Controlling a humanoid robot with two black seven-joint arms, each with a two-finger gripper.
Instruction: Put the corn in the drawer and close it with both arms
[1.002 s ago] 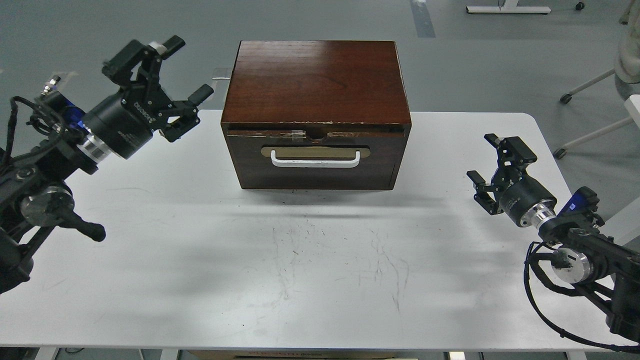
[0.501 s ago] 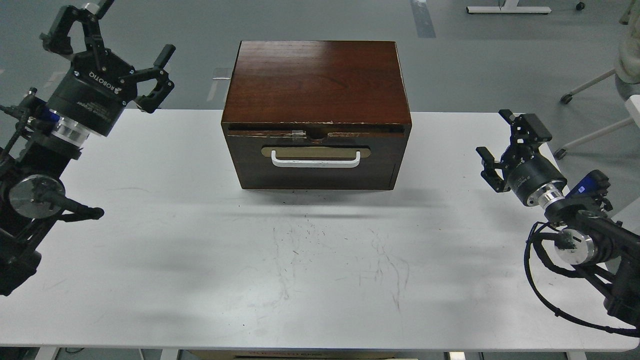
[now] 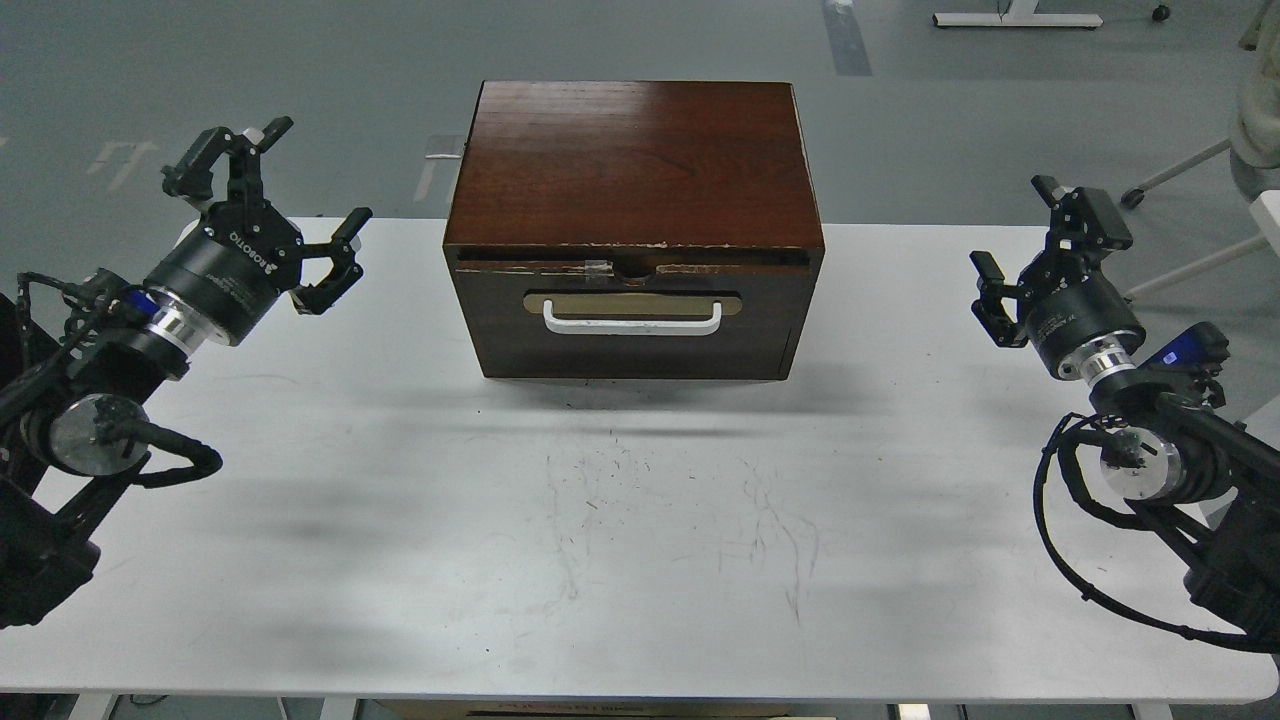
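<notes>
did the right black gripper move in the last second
Yes. The right black gripper rose up and outward, away from the dark reddish-brown wooden box, which stayed put.

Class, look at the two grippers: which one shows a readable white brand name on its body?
The left gripper: white "ROBOTIQ" lettering reads plainly on its black body. The right gripper shows only small, unreadable marks.

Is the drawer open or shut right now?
Shut. The drawer front sits flush in the box, no pale interior visible. Both grippers, left and right, hang open, away from it.
</notes>
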